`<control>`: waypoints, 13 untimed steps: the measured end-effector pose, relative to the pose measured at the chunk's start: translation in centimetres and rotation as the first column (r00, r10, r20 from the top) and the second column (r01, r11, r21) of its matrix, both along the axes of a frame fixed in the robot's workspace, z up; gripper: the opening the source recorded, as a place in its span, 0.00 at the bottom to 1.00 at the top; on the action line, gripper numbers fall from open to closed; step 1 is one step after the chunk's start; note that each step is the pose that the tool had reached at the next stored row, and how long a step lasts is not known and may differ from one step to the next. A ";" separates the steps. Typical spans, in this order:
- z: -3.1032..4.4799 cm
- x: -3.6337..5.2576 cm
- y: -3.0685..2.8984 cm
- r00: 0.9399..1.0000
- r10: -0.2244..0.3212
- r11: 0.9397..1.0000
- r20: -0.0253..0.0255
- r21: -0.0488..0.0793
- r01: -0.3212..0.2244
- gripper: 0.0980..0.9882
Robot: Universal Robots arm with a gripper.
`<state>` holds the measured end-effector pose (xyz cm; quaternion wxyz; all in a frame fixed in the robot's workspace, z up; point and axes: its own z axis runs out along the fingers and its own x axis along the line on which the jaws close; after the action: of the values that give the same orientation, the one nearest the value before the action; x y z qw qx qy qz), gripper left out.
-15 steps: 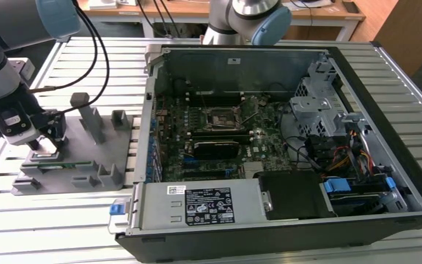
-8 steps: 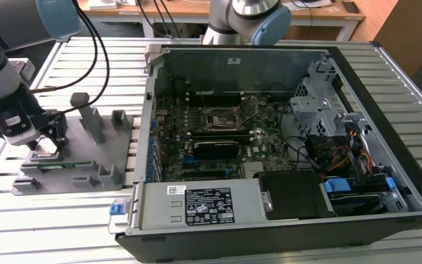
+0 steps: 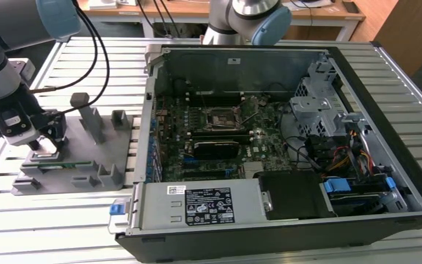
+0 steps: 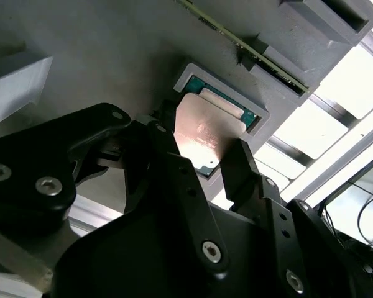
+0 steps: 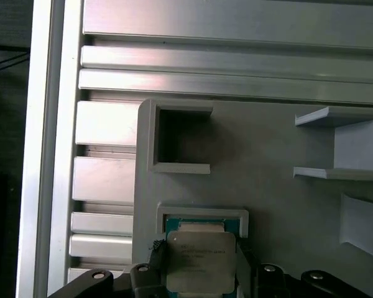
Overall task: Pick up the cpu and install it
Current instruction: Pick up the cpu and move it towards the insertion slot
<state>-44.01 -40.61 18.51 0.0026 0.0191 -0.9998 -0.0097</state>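
Writing sits on the shiny top of the cpu (image 5: 199, 267) in the first wrist view, but it is too small for you to read. Your gripper (image 5: 200, 251) is closed on the cpu, with one black finger pressed to each of two opposite sides, as both wrist views show. The cpu is right at its little square pocket in the grey holder (image 5: 267, 186), and a thin green edge peeks out by the pocket wall. You cannot tell if the cpu rests on the pocket floor or is lifted a bit. The computer case (image 3: 409, 181) lies open just beside the grey holder. The corner of it nearest the grey holder has a black label (image 3: 209, 206) with white print and a small white sticker (image 3: 176, 190).
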 end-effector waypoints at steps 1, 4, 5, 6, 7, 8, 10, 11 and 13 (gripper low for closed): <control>0.00 0.00 0.00 1.000 0.000 1.000 0.000 0.000 0.000 0.49; 0.05 0.01 0.01 1.000 0.000 1.000 0.000 0.000 0.000 0.49; 0.10 0.01 0.01 1.000 0.000 1.000 0.001 0.000 0.000 0.49; 0.18 0.00 0.00 1.000 0.000 1.000 0.000 0.000 0.000 0.49; 0.27 0.00 0.00 1.000 0.000 1.000 0.000 0.000 0.000 0.49; 0.34 0.00 0.00 1.000 -0.001 1.000 0.000 0.000 0.001 0.49; 0.51 0.00 0.00 1.000 -0.002 1.000 0.000 0.000 0.002 0.49; 0.61 0.00 0.00 1.000 -0.003 1.000 0.000 0.000 0.003 0.49; 0.80 0.00 0.00 1.000 -0.004 1.000 0.000 0.000 0.004 0.49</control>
<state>-44.01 -40.61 19.31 0.0025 0.0170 -0.9998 -0.0097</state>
